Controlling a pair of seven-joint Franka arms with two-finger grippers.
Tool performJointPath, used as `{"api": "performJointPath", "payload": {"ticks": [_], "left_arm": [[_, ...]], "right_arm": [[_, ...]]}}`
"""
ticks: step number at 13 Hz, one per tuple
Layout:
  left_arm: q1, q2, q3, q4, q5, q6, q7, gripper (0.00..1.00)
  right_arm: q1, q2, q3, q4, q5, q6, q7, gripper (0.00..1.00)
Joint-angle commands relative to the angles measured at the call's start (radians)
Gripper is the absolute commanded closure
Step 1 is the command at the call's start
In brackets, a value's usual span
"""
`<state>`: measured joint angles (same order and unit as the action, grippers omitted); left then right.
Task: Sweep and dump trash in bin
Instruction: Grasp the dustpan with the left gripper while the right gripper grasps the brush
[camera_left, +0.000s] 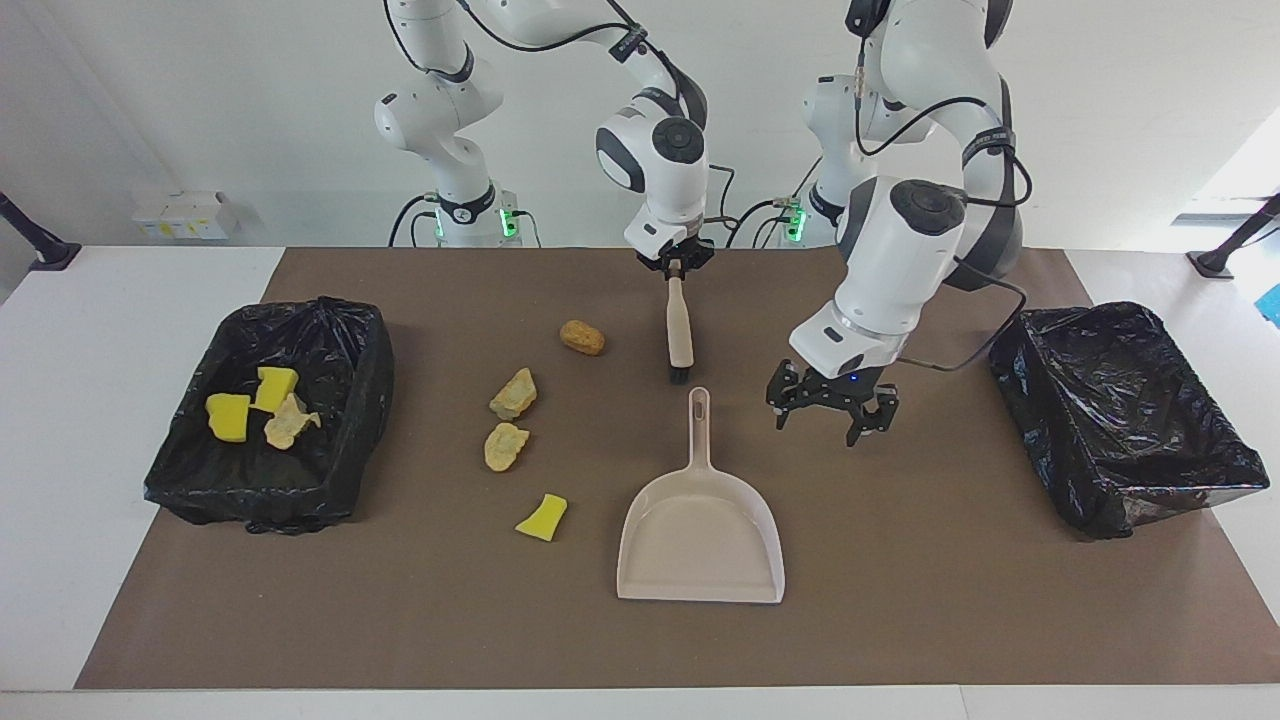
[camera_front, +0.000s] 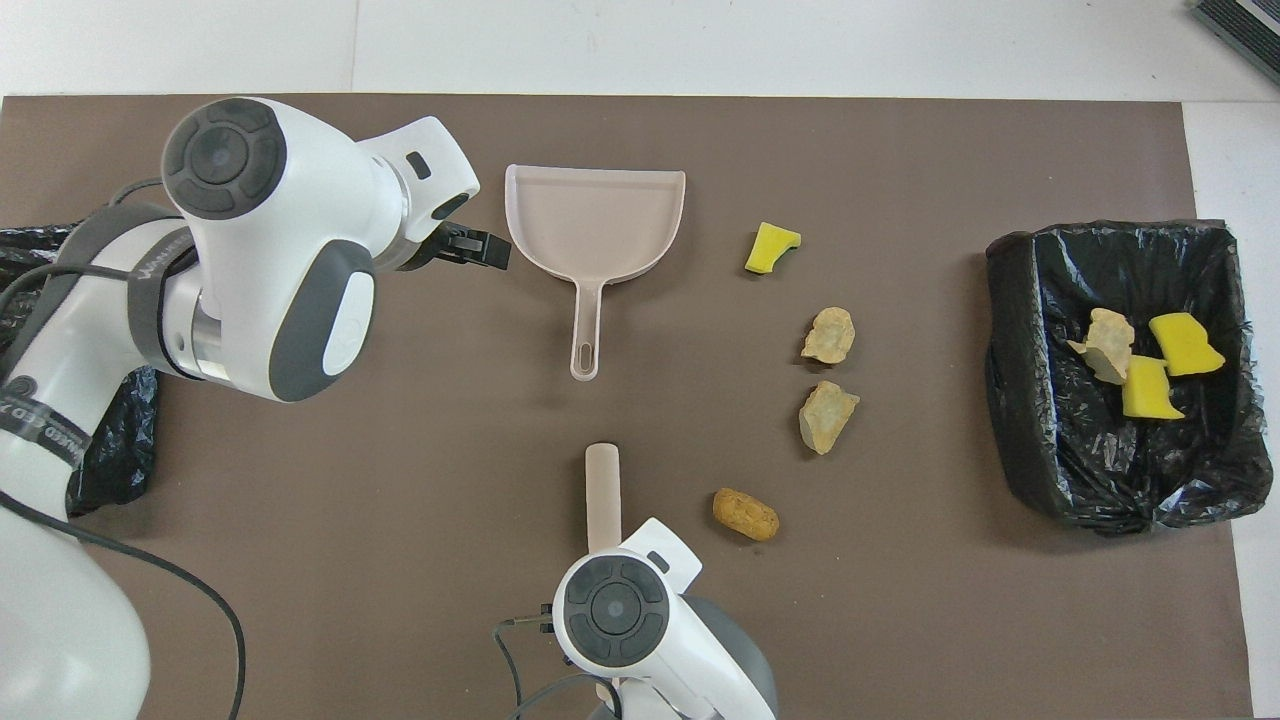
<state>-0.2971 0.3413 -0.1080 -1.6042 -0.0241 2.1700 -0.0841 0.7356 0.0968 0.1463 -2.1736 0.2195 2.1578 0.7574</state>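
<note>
Several pieces of trash lie on the brown mat: a yellow sponge chunk (camera_left: 542, 517) (camera_front: 772, 247), two tan lumps (camera_left: 506, 446) (camera_front: 829, 334) and a brown lump (camera_left: 582, 337) (camera_front: 745, 514). More scraps (camera_left: 255, 405) (camera_front: 1140, 360) lie in the black-bagged bin (camera_left: 330, 480) (camera_front: 1015, 420) at the right arm's end. My right gripper (camera_left: 677, 268) is shut on the handle of the beige brush (camera_left: 681, 335) (camera_front: 601, 495), bristles down on the mat. The left gripper (camera_left: 828, 415) (camera_front: 485, 247) is open, well above the mat beside the handle of the beige dustpan (camera_left: 700, 540) (camera_front: 595, 220).
A second black-bagged bin (camera_left: 1100, 500) (camera_front: 100, 470) stands at the left arm's end with nothing showing inside. The dustpan lies flat, handle pointing toward the robots and the brush tip. The mat (camera_left: 950, 600) covers most of the white table.
</note>
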Motion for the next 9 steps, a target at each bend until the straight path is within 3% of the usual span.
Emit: {"api": "performJointPath", "payload": {"ticks": [1,5,9], "left_arm": [[-0.069,0.033,0.016,0.015,0.001,0.033,-0.055,0.00],[-0.132,0.056,0.016,-0.019,0.000,0.079,-0.118,0.00],[-0.162,0.064,0.016,-0.052,0.000,0.099,-0.180,0.00]], "right_arm": [[-0.015,-0.009,-0.008,0.023,0.001,-0.079,-0.021,1.00],[-0.123,-0.156,-0.010,0.028,-0.006,-0.272,-0.067,1.00],[-0.292,-0.256,-0.010,0.031,-0.142,-0.450,-0.212,1.00]]}}
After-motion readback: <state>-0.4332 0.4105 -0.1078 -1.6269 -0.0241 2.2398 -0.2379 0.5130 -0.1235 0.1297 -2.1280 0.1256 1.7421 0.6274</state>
